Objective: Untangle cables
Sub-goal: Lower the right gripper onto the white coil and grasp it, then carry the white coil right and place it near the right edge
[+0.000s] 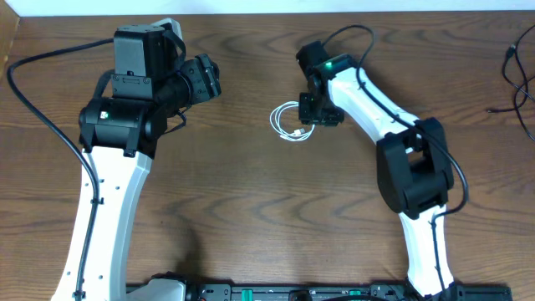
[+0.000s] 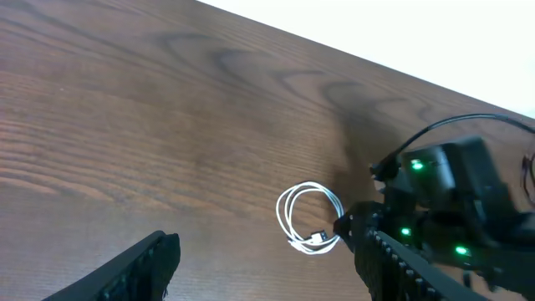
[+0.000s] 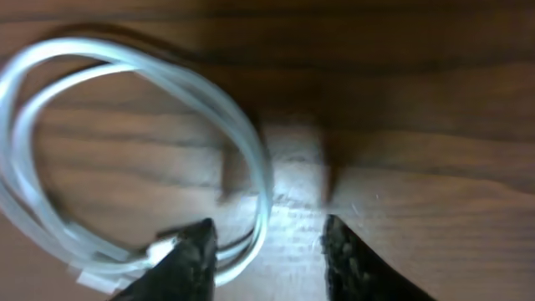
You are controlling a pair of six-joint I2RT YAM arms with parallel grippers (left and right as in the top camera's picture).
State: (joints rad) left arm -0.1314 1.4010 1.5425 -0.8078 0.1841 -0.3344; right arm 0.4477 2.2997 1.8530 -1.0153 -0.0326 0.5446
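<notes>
The white cable [image 1: 288, 123] lies coiled in a small loop on the table's middle; it also shows in the left wrist view [image 2: 308, 217] and the right wrist view [image 3: 125, 75]. My right gripper [image 1: 316, 114] is low over the loop's right side. In its wrist view the fingers [image 3: 267, 230] are open, with the loop's right strands between them, close to the left finger. My left gripper [image 1: 209, 79] is open and empty [image 2: 267, 267], held above the table to the left of the loop. A thin black cord [image 1: 520, 79] lies at the far right edge, partly out of frame.
The wooden table [image 1: 251, 201] has its far edge along the top of the overhead view. The two arm bases stand at the front edge. The right arm [image 2: 451, 209] fills the lower right of the left wrist view.
</notes>
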